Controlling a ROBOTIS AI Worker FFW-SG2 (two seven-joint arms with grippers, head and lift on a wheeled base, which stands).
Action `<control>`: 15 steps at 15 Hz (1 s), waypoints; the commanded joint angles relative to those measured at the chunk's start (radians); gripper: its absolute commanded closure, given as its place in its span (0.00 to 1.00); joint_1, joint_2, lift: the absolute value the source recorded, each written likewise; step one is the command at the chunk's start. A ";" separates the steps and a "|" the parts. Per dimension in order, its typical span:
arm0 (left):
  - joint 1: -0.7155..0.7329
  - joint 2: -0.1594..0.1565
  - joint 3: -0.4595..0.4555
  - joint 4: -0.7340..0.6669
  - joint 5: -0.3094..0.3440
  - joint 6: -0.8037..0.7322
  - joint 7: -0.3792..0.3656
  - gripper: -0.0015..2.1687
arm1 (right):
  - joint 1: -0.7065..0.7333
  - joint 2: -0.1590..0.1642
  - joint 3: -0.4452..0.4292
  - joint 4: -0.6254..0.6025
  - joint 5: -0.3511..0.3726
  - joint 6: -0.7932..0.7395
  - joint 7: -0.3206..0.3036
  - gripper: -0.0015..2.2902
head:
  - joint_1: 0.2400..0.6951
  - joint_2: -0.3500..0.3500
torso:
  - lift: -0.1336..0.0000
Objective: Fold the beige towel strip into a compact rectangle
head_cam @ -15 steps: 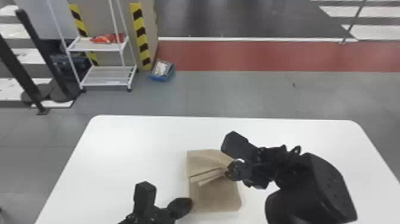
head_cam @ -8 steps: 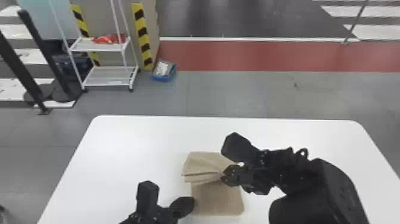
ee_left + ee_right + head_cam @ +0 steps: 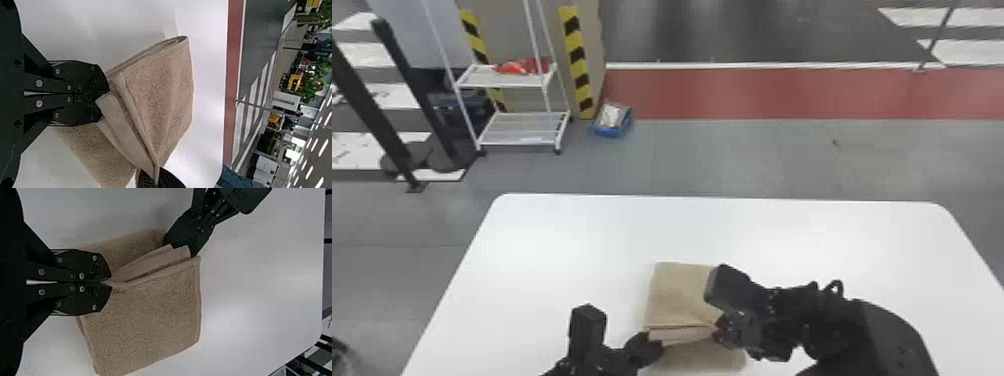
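"Beige towel strip [image 3: 677,295]: who has it?"

"The right gripper. Left gripper [image 3: 653,341] is shut beside the left end of its folded edge, right gripper [image 3: 719,332] clenched on the right end, fingers drawn together on the cloth there."

"And the rest of it?"

"Over the white table [image 3: 557,250]: folded layers on the far side of the fingertips, a lower layer reaching nearer."
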 commanded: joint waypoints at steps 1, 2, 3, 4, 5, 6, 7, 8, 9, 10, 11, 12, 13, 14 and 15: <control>0.007 0.000 -0.006 -0.004 0.006 0.007 -0.007 0.79 | 0.002 -0.001 -0.007 0.003 -0.002 -0.013 -0.001 0.62 | 1.00 0.53 | 1.00; 0.014 0.000 -0.010 -0.020 0.006 0.007 -0.006 0.79 | 0.002 -0.001 -0.010 -0.004 -0.002 -0.013 -0.001 0.62 | 1.00 0.53 | 1.00; 0.020 0.000 -0.013 -0.027 0.011 0.010 -0.009 0.79 | 0.002 -0.001 -0.015 -0.007 -0.002 -0.013 -0.003 0.62 | 1.00 0.51 | 1.00; 0.024 0.000 -0.016 -0.041 0.021 0.020 -0.012 0.79 | 0.002 -0.001 -0.016 -0.009 -0.002 -0.013 -0.003 0.62 | 1.00 0.51 | 1.00; 0.030 0.002 -0.014 -0.060 0.038 0.032 -0.026 0.79 | 0.002 -0.001 -0.016 -0.010 -0.002 -0.013 -0.003 0.62 | 1.00 0.50 | 1.00; 0.031 0.002 -0.014 -0.072 0.058 0.059 -0.041 0.79 | 0.001 -0.001 -0.016 -0.012 -0.002 -0.013 -0.003 0.62 | 1.00 0.49 | 1.00; 0.031 0.002 -0.019 -0.080 0.064 0.066 -0.044 0.79 | -0.001 -0.001 -0.016 -0.012 -0.002 -0.013 -0.003 0.62 | 1.00 0.48 | 1.00; 0.027 0.000 -0.031 -0.078 0.064 0.075 -0.041 0.79 | -0.004 0.001 -0.013 -0.012 -0.002 -0.013 -0.004 0.62 | 1.00 0.47 | 1.00; 0.014 -0.003 -0.040 -0.064 0.061 0.081 -0.030 0.79 | -0.005 0.002 -0.010 -0.012 -0.002 -0.016 -0.006 0.62 | 1.00 0.46 | 1.00; 0.002 -0.006 -0.045 -0.047 0.060 0.081 -0.026 0.79 | -0.008 0.004 -0.007 -0.012 -0.002 -0.016 -0.006 0.62 | 1.00 0.45 | 1.00; -0.006 -0.008 -0.045 -0.041 0.057 0.081 -0.024 0.79 | -0.011 0.005 -0.003 -0.012 -0.002 -0.016 -0.004 0.62 | 1.00 0.45 | 1.00; -0.006 -0.008 -0.045 -0.040 0.055 0.084 -0.023 0.79 | -0.016 0.005 -0.001 -0.012 -0.005 -0.016 -0.004 0.62 | 1.00 0.45 | 1.00; -0.007 -0.009 -0.045 -0.040 0.052 0.084 -0.020 0.79 | -0.017 0.005 -0.001 -0.012 -0.011 -0.016 -0.003 0.62 | 1.00 0.45 | 1.00; -0.007 -0.009 -0.046 -0.037 0.046 0.084 -0.007 0.79 | -0.017 0.005 0.002 -0.012 -0.011 -0.019 0.004 0.62 | 1.00 0.46 | 1.00; -0.012 -0.009 -0.059 -0.035 0.034 0.084 0.011 0.79 | -0.017 0.004 0.000 -0.026 -0.014 -0.026 0.010 0.62 | 1.00 0.46 | 1.00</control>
